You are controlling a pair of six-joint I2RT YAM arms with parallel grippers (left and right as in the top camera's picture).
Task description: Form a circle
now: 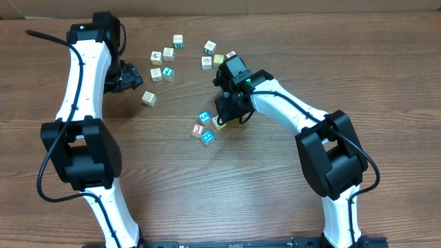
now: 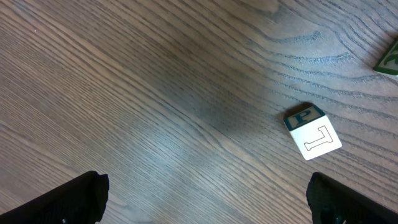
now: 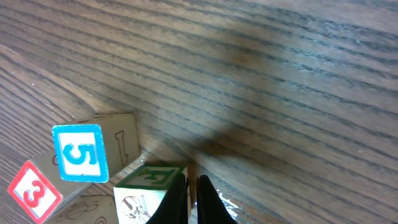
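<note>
The right claw [image 3: 193, 200] is holding its fingers pressed together with nothing between them. Its tips are pointing down at the desk [image 3: 298, 93], just beside the cream cube [image 3: 140, 202]. Only its wrist view is showing this; overhead, the right arm [image 1: 289, 110] is hiding the tips. That wrist view is also showing a green-framed face on the cream cube, a 5 on the blue cube [image 3: 78, 154] and a 3 on the red cube [image 3: 34, 191]. Only the overhead is taking in the whole circle [image 1: 207, 127]: four cubes bunching mid-desk, including a second blue cube [image 1: 208, 136]. The left claw [image 2: 205, 196] is standing wide apart and empty above bare desk, near a white P cube [image 2: 313, 134]. Overhead, loose cubes [image 1: 168, 54] are lying scattered toward the far edge.
</note>
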